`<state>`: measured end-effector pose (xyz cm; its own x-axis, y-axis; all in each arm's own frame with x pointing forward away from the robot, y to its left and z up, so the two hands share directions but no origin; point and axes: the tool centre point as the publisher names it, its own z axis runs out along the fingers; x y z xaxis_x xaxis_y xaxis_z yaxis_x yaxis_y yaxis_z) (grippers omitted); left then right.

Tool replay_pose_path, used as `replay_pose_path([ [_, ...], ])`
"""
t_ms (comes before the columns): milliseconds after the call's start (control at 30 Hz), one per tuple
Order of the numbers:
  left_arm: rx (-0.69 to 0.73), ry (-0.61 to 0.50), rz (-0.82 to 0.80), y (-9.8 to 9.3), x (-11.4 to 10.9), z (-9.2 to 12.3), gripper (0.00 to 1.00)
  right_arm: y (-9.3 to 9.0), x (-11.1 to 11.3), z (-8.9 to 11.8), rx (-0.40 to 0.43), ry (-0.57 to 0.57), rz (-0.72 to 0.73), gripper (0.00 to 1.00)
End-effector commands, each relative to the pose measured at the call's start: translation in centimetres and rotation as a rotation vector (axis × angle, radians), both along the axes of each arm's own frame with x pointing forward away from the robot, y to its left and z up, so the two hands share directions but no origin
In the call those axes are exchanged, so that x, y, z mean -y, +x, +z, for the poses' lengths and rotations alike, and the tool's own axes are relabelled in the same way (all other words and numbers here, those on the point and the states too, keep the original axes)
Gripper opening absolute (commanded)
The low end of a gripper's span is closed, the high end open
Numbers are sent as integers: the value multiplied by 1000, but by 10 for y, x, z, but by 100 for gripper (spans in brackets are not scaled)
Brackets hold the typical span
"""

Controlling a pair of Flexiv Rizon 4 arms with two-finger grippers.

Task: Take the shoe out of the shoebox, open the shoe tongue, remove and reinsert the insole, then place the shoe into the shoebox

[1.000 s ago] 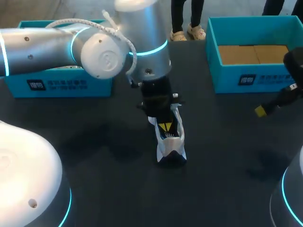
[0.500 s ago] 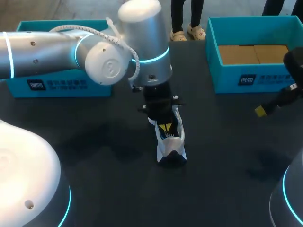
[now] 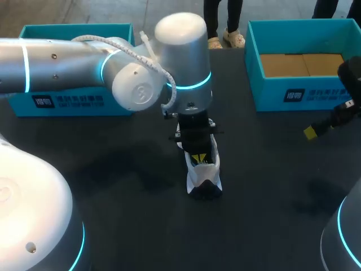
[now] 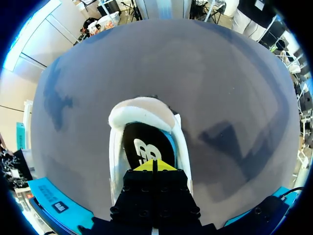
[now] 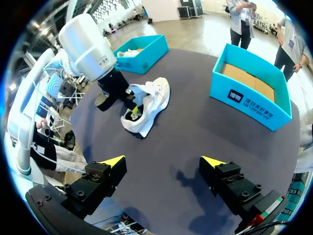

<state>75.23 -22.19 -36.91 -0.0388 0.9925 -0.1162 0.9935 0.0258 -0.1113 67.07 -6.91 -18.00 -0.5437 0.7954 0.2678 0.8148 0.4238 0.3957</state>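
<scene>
table: dark matte top (image 3: 124,226); clock directions below are read on the head view, from the table's middle.
right gripper (image 5: 164,161): nearest thing in the right wrist view, hanging over bare table with its jaws spread wide and nothing between them. In the head view it sits at 3 o'clock by the edge, showing one yellow tip, the rest cut off.
shoe (image 3: 203,169): white trainer at the centre, out on the table and not in either box. Its heel points to 6 o'clock and its toe to 12. From above, the toe end is hidden under the left gripper.
insole (image 4: 144,149): black with a blue edge, lying inside the shoe; the fingers cover its toe end.
left gripper (image 4: 154,165): down in the shoe's opening, toward the toe end. Its yellow tips are pressed together with only a thin seam between them, right over the insole. Whether they pinch the insole's edge or merely touch it cannot be told.
left arm (image 3: 67,59): comes in from 9 o'clock; its bulky wrist blocks the table just behind the shoe.
right box (image 3: 271,96): teal, open, at 1 to 2 o'clock, well apart from the shoe, with a brown cardboard floor. Its far right corner is cut off.
left box (image 3: 67,101): teal, at 10 o'clock. Its inside is mostly hidden by the left arm from above. The right wrist view shows something white in it, too small to identify.
</scene>
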Motion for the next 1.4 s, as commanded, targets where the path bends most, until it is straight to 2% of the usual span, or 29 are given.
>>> replay_pose_path([
  [33,-1,6,3,2,6,-10,0,-2,0,-1,2,-1,-2,100],
  [400,10,12,22,3,5,-24,0,-2,0,-1,2,-1,-2,100],
  [733,18,-25,31,1,-2,-4,0,-2,0,-1,2,-1,-2,100],
  [933,35,-11,23,1,-5,-2,0,-2,0,-1,2,-1,-2,100],
  [1133,28,42,5,-1,-7,-13,0,-2,0,-1,2,-1,-2,100],
  [1400,22,55,-5,-3,-2,-28,0,-2,0,-1,2,-1,-2,100],
])
